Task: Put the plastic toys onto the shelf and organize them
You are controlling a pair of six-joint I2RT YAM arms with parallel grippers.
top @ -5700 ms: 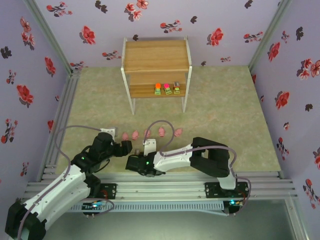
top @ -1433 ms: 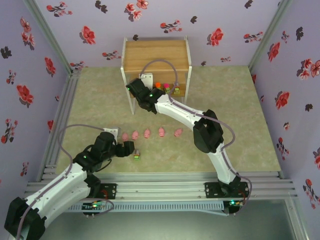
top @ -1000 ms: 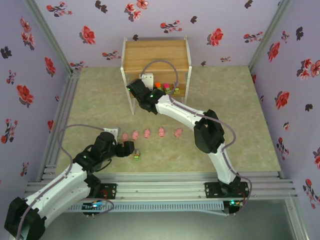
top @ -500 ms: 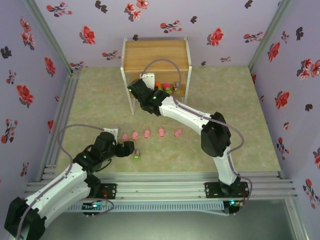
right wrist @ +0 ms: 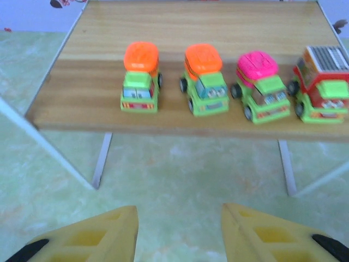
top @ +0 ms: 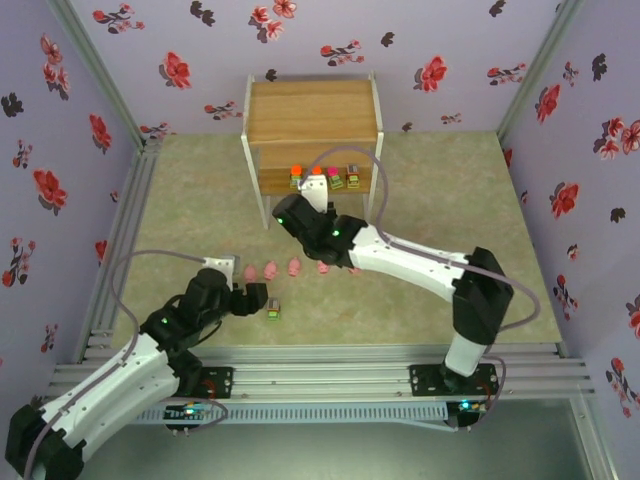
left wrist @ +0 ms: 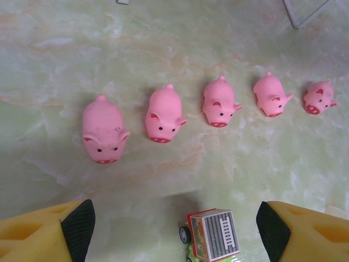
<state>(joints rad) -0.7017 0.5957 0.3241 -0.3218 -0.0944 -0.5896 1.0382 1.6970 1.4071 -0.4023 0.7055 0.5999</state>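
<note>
The shelf (top: 312, 108) stands at the back, its lower board (right wrist: 76, 103) holding a row of several green toy trucks: two orange-topped (right wrist: 140, 76) (right wrist: 204, 79), a pink-topped one (right wrist: 262, 86) and a grey-topped one (right wrist: 324, 82). My right gripper (right wrist: 180, 240) (top: 292, 207) hovers open and empty over the floor just in front of that board. Several pink pigs (left wrist: 163, 115) (top: 269, 271) lie in a row on the floor. A last grey-topped truck (left wrist: 214, 236) (top: 273, 311) sits on the floor between the open fingers of my left gripper (left wrist: 174, 232) (top: 262, 298), right of centre and untouched.
The shelf's white legs (right wrist: 101, 161) (right wrist: 286, 166) stand just ahead of my right gripper. My right arm (top: 400, 258) stretches over the right end of the pig row. Floral walls close in the green mat (top: 450, 200) on three sides.
My right gripper has pulled back from the shelf's lower tier toward the pigs, leaving an orange-topped truck at the left end of the row. My left gripper has barely moved.
</note>
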